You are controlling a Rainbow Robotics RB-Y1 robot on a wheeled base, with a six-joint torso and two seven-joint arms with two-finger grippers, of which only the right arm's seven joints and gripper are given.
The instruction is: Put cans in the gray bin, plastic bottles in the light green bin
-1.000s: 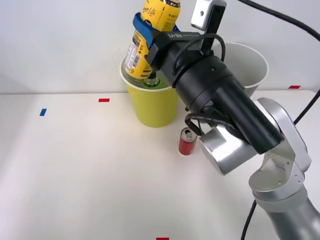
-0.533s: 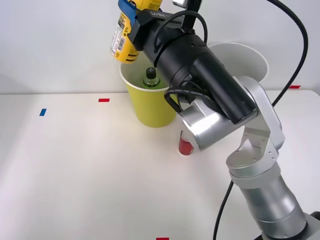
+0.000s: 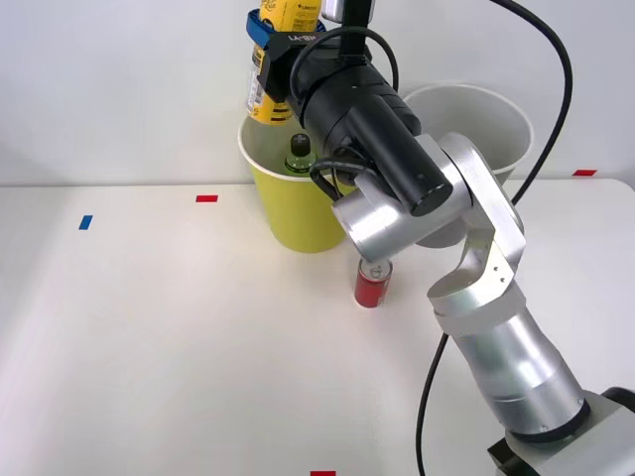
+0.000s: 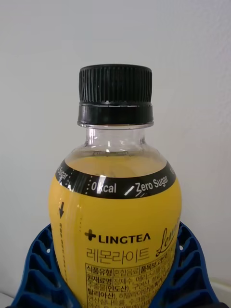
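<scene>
The right gripper [image 3: 270, 61] is clamped on the yellow-label bottle [image 3: 266, 84], held above the light green bin [image 3: 298, 213]. A good drop centres the bottle over the opening first, clear of the green bottle [image 3: 300, 156] already standing inside. The held bottle [image 4: 115, 202] has a ribbed black cap and yellow label (reading LINGTEA, Zero Sugar). The red can [image 3: 372, 286] waits on the table.

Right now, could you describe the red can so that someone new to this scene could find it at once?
Start at the light green bin standing at the back of the white table. Just in front of its base, toward the robot's right, stands the red can, partly under the arm's silver elbow. It is short, red and silver-topped, the one container standing on the tabletop, not in a bin or the gripper.
</scene>
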